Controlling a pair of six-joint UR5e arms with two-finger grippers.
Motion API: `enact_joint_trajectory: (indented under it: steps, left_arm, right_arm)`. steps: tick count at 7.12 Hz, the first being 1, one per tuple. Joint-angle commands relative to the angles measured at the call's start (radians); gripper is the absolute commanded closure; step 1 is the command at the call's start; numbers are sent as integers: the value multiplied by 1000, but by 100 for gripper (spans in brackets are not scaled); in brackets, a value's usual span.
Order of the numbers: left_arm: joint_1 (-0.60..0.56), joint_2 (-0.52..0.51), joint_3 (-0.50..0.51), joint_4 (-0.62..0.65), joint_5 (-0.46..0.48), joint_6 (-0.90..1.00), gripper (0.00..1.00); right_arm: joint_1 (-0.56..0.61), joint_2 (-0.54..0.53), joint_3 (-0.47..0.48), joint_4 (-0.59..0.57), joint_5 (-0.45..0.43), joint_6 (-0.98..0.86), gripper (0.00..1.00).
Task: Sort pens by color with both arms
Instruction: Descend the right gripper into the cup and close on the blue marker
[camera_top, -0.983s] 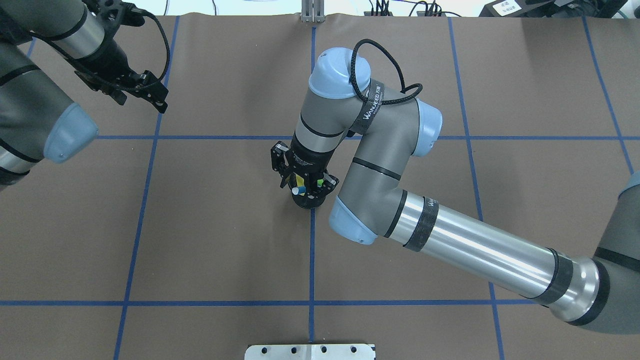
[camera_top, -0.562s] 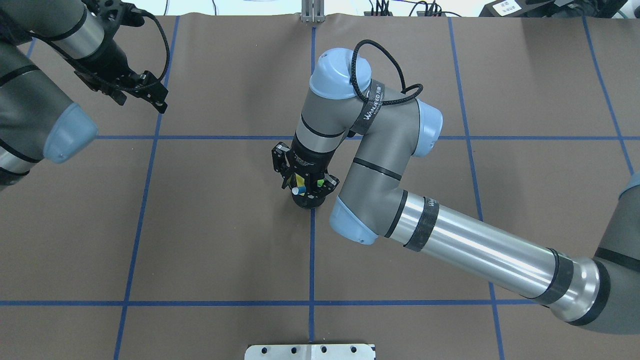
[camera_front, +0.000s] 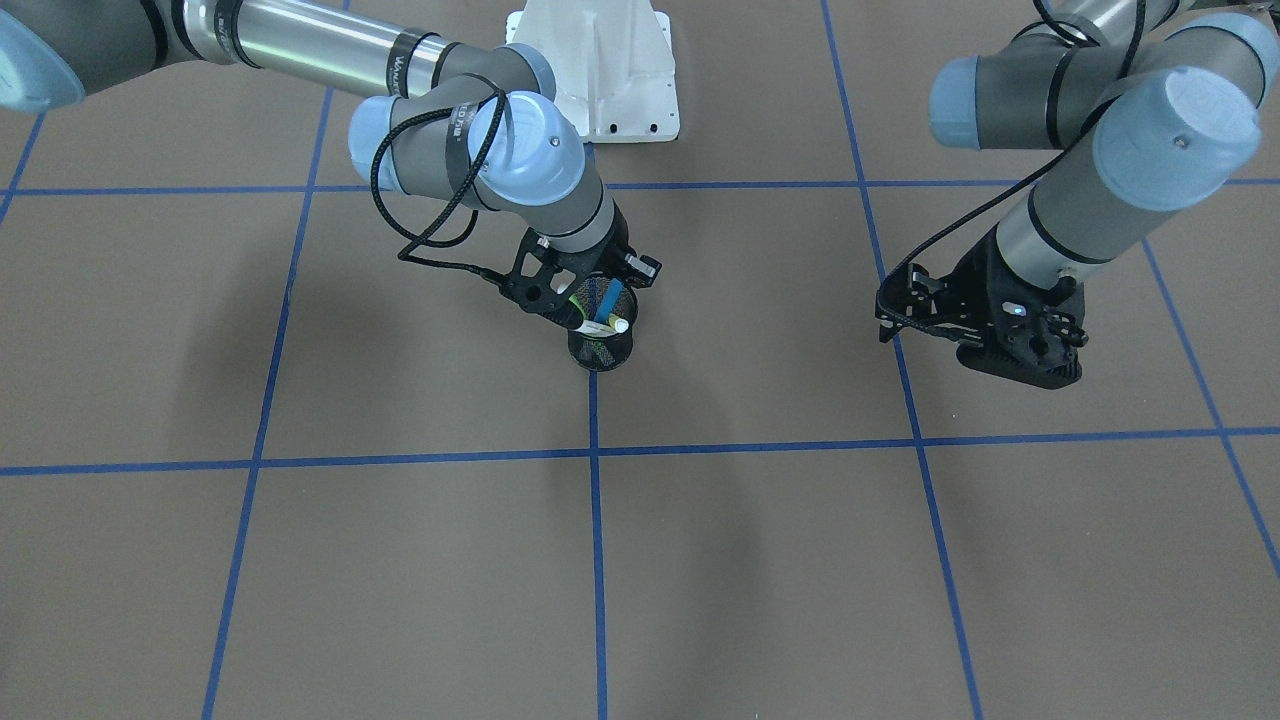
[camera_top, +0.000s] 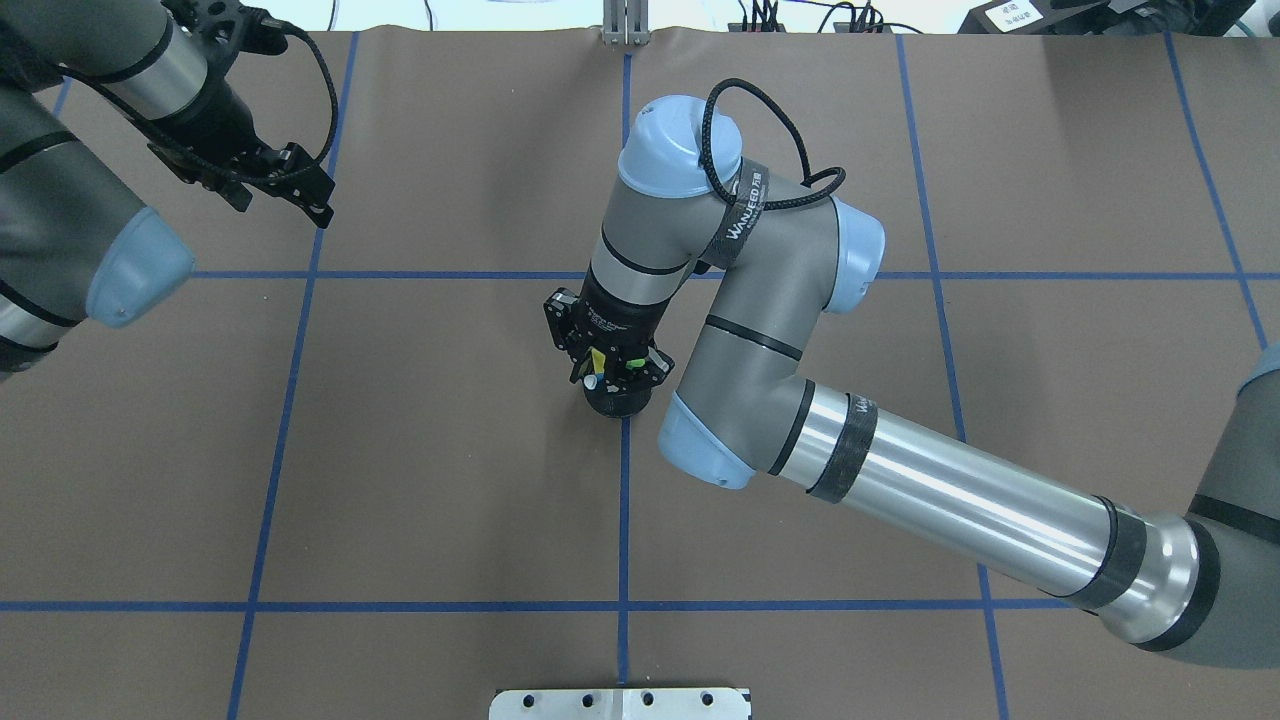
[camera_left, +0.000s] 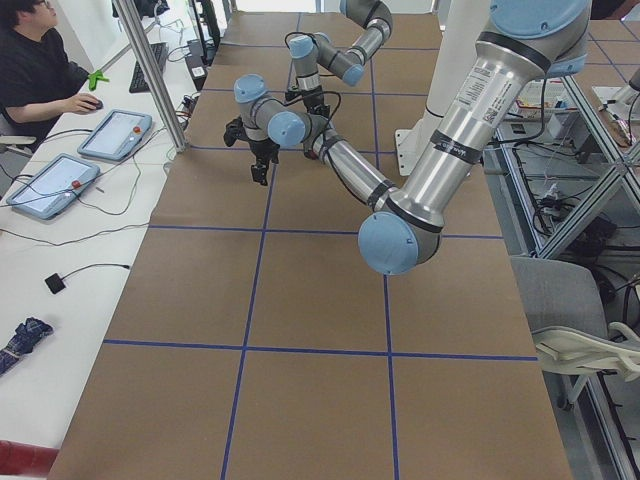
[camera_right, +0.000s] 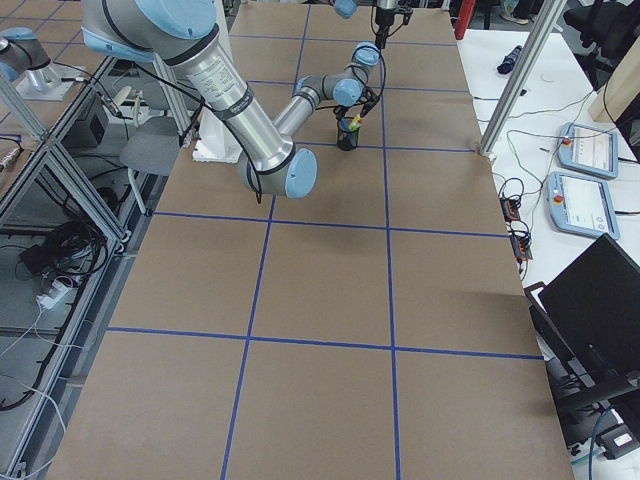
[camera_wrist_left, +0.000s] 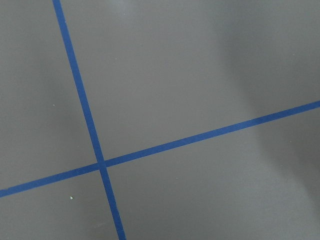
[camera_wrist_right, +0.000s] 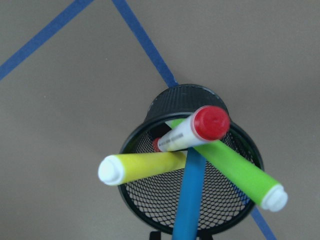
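Four pens stand in a black mesh cup (camera_wrist_right: 185, 92) at the table's middle: a white one with red ends (camera_wrist_right: 192, 131), a yellow one (camera_wrist_right: 145, 166), a green one (camera_wrist_right: 235, 167) and a blue one (camera_wrist_right: 189, 200). My right gripper (camera_top: 607, 372) hangs right over the cup (camera_top: 615, 405). The blue pen runs up between its fingers, whose black tips show close on either side of it. My left gripper (camera_top: 285, 195) is open and empty above bare table at the far left; it also shows in the front view (camera_front: 985, 340).
The brown mat is marked with a blue tape grid (camera_wrist_left: 102, 164). The white base pedestal (camera_front: 600, 70) stands at the robot's edge. My right arm's elbow and forearm (camera_top: 900, 480) stretch across the right half of the table.
My right gripper's jaws have drawn in slightly over the cup, and the blue pen's pale tip has shifted a little left. My left gripper has barely moved.
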Motion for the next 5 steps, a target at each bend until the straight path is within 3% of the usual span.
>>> enact_joint_trajectory:
  steps: [1, 4, 5]
  left_arm:
    - [0, 0, 1, -3, 0, 0, 0]
    - [0, 0, 1, -9, 0, 0, 0]
    - [0, 0, -2, -9, 0, -1, 0]
  right_arm:
    - [7, 0, 18, 2, 3, 2, 100]
    - [22, -9, 138, -17, 39, 101, 100]
    - [28, -11, 200, -99, 49, 104, 100]
